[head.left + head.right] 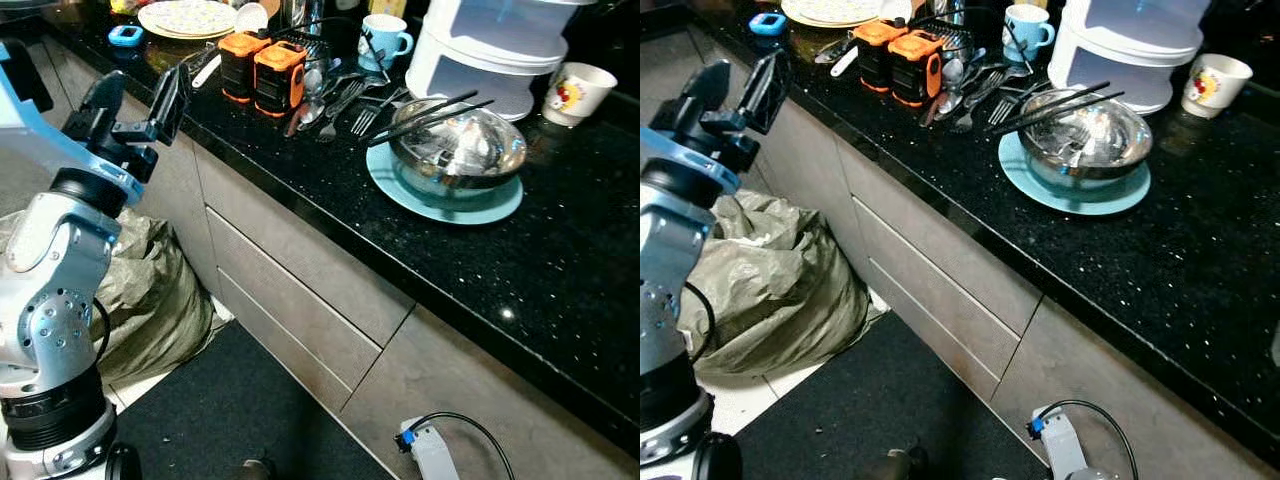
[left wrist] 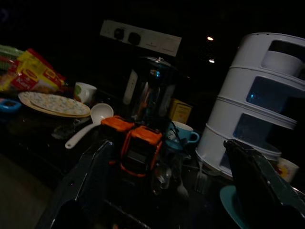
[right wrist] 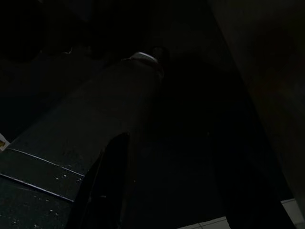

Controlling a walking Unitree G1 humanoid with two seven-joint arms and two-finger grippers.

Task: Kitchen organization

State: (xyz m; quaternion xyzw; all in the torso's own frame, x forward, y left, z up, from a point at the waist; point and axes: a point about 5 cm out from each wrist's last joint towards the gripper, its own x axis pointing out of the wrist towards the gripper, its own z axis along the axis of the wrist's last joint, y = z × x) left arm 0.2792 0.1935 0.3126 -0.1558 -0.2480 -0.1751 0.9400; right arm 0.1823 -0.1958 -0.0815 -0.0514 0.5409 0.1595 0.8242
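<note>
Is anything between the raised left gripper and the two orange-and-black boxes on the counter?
Nothing visible blocks it. The left gripper, fingers apart, is raised off the black speckled counter's front edge, and the two orange-and-black boxes stand just beyond. A white ladle lies to one side of them, loose cutlery to the other.

speckled black counter (image 1: 560,270); teal plate (image 1: 400,185); two orange-black boxes (image 1: 262,72)

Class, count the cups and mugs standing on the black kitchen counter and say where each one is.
3. A blue mug stands behind the cutlery; a white cartoon-printed cup stands right of the white tiered container; a white cup sits behind the patterned plate. Others may be hidden.
</note>
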